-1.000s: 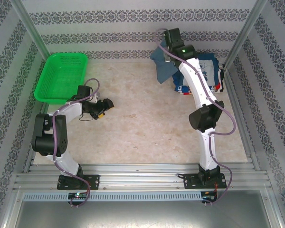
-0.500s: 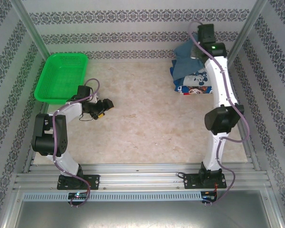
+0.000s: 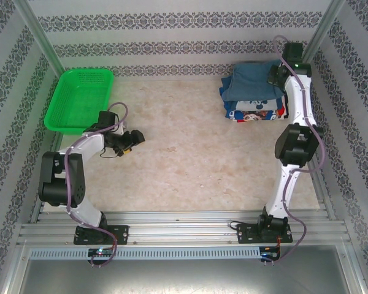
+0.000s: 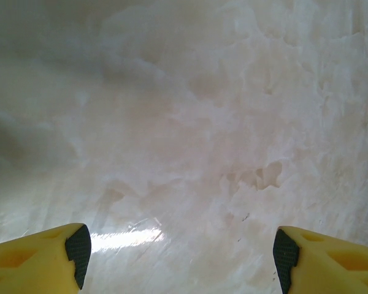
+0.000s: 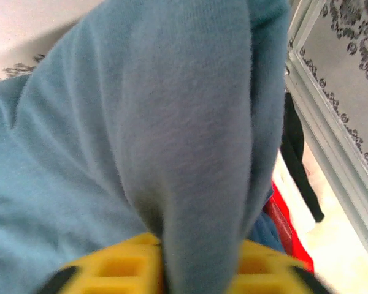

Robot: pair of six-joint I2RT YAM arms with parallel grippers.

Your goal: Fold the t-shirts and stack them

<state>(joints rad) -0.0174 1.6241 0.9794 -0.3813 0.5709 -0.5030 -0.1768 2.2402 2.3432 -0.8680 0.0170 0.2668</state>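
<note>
My right gripper [image 5: 199, 269] sits at the bottom edge of its wrist view, and a thick fold of the slate-blue t-shirt [image 5: 141, 153] runs down between its yellow fingers [image 5: 104, 269]. The cloth touches both of them, but I cannot tell whether they are clamping it or merely lying against it. From overhead, that gripper [image 3: 274, 76] is in the upper right of the frame, at the right edge of the slate-blue t-shirt [image 3: 251, 82], which lies folded on top of the printed t-shirts [image 3: 254, 111] stacked in the far right corner of the table [image 3: 190, 159]. My left gripper [image 4: 181, 251] has its fingers spread wide with bare tabletop [image 4: 202, 122] between them. In the overhead view it [image 3: 130, 141] is at left of centre, just below the green basket [image 3: 80, 98] in the upper left.
</note>
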